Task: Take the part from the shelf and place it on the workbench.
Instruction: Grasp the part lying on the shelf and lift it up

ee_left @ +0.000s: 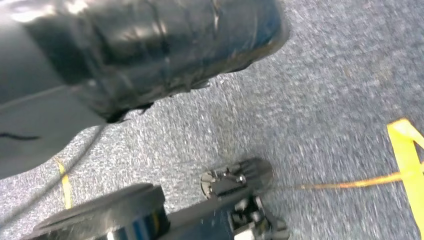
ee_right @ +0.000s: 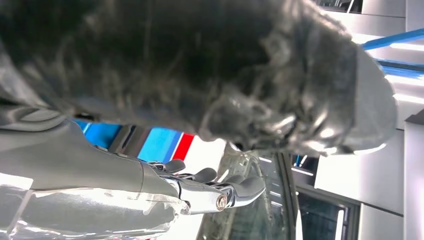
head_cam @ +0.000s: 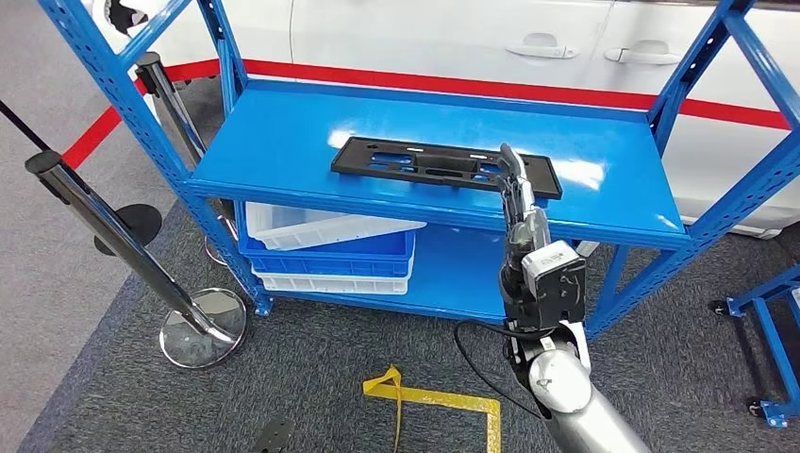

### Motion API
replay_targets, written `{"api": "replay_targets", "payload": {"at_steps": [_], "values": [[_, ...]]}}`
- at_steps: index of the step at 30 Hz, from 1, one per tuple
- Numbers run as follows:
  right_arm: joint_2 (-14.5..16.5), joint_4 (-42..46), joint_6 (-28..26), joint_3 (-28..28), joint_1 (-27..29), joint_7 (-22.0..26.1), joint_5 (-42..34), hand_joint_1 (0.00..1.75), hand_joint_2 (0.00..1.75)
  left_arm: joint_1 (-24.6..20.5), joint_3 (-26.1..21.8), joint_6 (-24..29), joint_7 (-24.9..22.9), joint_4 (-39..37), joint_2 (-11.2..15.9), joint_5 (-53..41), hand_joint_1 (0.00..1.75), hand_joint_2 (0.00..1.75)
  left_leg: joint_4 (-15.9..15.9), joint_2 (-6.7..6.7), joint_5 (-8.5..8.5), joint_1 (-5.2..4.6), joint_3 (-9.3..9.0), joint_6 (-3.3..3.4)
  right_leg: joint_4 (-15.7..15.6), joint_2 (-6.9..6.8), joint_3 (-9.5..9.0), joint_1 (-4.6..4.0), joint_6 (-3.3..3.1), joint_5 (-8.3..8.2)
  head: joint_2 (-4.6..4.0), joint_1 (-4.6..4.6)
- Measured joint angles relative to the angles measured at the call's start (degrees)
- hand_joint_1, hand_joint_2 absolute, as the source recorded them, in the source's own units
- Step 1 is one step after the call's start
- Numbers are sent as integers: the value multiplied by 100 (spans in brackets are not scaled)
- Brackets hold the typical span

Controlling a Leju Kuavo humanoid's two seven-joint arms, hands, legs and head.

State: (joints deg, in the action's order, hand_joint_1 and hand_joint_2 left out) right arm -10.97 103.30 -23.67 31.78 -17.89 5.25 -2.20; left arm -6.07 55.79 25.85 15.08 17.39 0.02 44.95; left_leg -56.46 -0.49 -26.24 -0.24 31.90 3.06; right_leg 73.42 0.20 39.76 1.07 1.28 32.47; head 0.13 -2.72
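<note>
A flat black rectangular part (head_cam: 415, 162) with cut-outs lies on the top board of the blue shelf (head_cam: 283, 132). My right hand (head_cam: 517, 193) reaches up over the shelf's front edge. Its fingers are stretched out straight, with their tips at the part's near right end. In the right wrist view the fingers (ee_right: 235, 189) lie extended and close together with nothing between them and the thumb. The left wrist view looks down at grey carpet, where my left hand (ee_left: 125, 55) is a dark blurred mass whose fingers I cannot make out.
White and blue bins (head_cam: 325, 255) are stacked on the lower shelf. A chrome barrier post (head_cam: 203, 326) stands at the shelf's left front corner. Yellow tape (head_cam: 443, 401) marks the carpet. A white car (head_cam: 425, 38) is behind the shelf. Another blue frame (head_cam: 769, 321) stands at the right.
</note>
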Motion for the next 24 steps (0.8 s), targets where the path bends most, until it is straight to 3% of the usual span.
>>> {"api": "replay_targets", "payload": {"at_steps": [1,2,4,5,7,11,13,16,18,19,20,22,23,24], "values": [[0,-15,8,4,4,-2,-3,0,0,5,9,-3,-2,-1,0,-9,0,0,-7,-3,-34,-5,-29,1,128,0,138,-1,-5,-20,0,-2],[0,-34,27,9,4,-3,-7,0,0,13,21,-5,-5,-2,-1,-20,0,0,-18,-6,-73,-6,-68,-2,49,0,170,0,-12,-157,0,-2],[-1,-69,69,15,-3,-7,-16,0,0,26,48,-13,-11,-4,-2,-36,0,0,-46,-15,-168,0,-157,-29,-591,-1,-25,0,-32,-630,0,2],[-1,-86,95,16,-14,-11,-24,0,0,25,60,-16,-13,-5,-2,-42,0,0,-70,-20,-219,-3,-193,-58,-953,-4,-152,-11,-41,-743,0,4],[-2,-113,134,24,-31,-21,-42,0,0,15,70,-22,-17,-10,1,-49,0,0,-107,-26,-305,-14,-210,-130,-1316,-8,-299,-29,-88,-781,0,0],[-2,-153,205,47,-66,-30,-63,0,0,-1,86,-73,-38,-18,11,-53,0,0,-302,-10,-392,-12,-200,-240,-1360,2,-424,-20,-221,-727,1,-16],[0,-165,228,55,-104,-29,-64,0,0,-9,97,-97,-44,-19,14,-52,0,0,-849,3,-497,6,118,-292,-1380,-1,-526,-20,-266,-661,0,-27],[0,-209,318,86,-136,-29,-50,0,0,8,105,-129,-44,-19,9,-57,0,0,-1795,7,-790,26,871,-334,-1385,-1,-693,-51,-288,-515,0,-33],[1,-262,412,122,-167,-29,-13,0,87,23,109,-141,-44,-19,9,-72,0,0,-1644,6,-696,23,1038,-294,-1386,12,-866,-79,-290,-392,0,-34],[3,-294,459,139,-198,-29,10,0,131,24,110,-146,-44,-19,9,-83,0,0,-1322,6,-463,13,999,-251,-1390,17,-964,-94,-289,-324,0,-34],[5,-326,494,154,-236,-29,30,0,175,24,111,-150,-44,-21,10,-96,0,0,-933,5,-108,-2,929,-198,-1397,21,-1035,-102,-288,-259,0,-31],[16,-429,573,203,-324,-28,69,0,175,25,134,-165,-46,-34,16,-122,0,0,-417,-14,327,-73,815,-105,-1410,42,-1155,-104,-253,-145,0,-25],[23,-484,618,229,-364,-27,83,0,175,28,154,-178,-48,-40,19,-134,0,0,-311,-27,418,-102,780,-74,-1405,52,-1196,-100,-227,-114,0,-25],[32,-545,682,261,-410,-26,91,0,175,28,175,-194,-54,-44,20,-147,0,0,-291,-38,374,-127,745,-60,-1383,61,-1234,-93,-198,-109,0,-25]]}}
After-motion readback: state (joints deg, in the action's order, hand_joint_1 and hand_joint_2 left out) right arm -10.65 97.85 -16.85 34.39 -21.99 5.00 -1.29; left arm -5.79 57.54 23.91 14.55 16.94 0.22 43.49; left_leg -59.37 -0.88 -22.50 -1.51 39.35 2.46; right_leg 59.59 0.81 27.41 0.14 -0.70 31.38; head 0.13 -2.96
